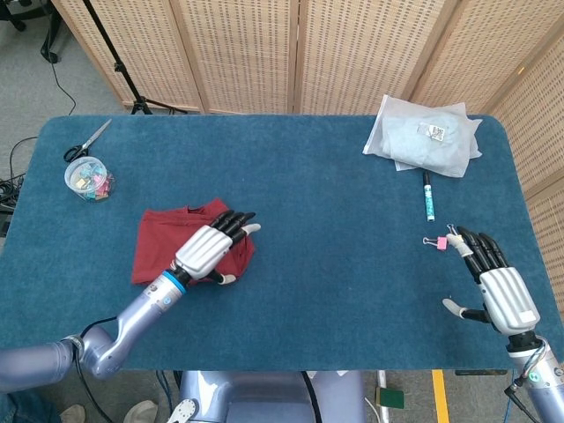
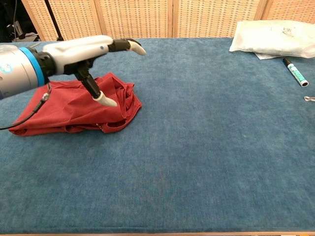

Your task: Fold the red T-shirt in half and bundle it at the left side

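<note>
Big blue table w/ the red shirt lying on its left half, already folded into a squarish wad, left part flat, right edge rucked up into a ridge of folds in the chest view. Its long axis runs roughly left-right across the table, bunched end toward the middle. Left hand hangs directly above that bunched right end, fingers spread and pointing away from the robot toward the table's center, holding nothing; from the chest view it's clearly lifted off the cloth, one pale fingertip angling down over the folds, and I can't tell if it grazes them. So the shirt lies under and to the left of the hand, wrist side: any more gathering means dropping straight down and raking leftward, not reaching out. Right hand is way over at the far right edge, fingers apart, flat well above the table, empty; the whole table width sits between it and the shirt, so the left is the only one placed to work. Looks to me like the fold's done and the bundle's about where the task wants it, maybe one more tidy-up push. Other bits, all well apart from the shirt: white bag far right corner, marker below it, jar and scissors far left, small pink clip just beside the right fingertips.
</note>
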`<state>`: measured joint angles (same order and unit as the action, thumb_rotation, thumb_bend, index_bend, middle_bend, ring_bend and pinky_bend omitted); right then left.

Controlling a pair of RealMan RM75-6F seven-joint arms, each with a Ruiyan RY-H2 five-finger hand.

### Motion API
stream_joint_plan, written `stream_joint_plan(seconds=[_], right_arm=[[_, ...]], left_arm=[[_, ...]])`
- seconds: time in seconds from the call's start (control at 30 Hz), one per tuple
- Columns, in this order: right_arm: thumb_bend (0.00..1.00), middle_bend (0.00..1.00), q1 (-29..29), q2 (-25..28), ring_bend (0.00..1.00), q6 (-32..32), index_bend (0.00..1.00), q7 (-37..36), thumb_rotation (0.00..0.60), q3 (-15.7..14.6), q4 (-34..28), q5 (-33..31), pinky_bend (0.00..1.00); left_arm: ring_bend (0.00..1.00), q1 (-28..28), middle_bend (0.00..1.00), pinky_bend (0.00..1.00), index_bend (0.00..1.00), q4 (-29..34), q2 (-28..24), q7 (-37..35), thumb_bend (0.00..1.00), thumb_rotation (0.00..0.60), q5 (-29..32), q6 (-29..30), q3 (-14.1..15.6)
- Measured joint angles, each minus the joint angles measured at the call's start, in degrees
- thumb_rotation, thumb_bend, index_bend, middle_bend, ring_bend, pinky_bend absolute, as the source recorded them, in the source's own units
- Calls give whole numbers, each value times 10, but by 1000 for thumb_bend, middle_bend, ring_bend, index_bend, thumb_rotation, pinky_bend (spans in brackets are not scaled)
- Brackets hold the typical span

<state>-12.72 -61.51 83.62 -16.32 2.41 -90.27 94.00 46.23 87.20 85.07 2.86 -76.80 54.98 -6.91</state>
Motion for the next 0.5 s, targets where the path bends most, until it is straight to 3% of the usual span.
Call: stream_joint_plan(seconds=[0.27,0.37,0.5], right_arm=[[0,0,0,0,0,0,0,1,600,-1,-1,1,0],[0,0,-1,0,0,-2,0,5,600,-2,-2,2,0],[0,0,-2,-2,0,-5,0,9,600,0,-2,1,0]], left_arm=[[0,-13,0,0,0,-39,-18,-14,3,600,18,1,-5],[0,-10,0,0,0,-58,-15,-6,51,600,41,-5,-20],[0,5,0,0,111,-75,-7,23,115,600,66,-19,-36]])
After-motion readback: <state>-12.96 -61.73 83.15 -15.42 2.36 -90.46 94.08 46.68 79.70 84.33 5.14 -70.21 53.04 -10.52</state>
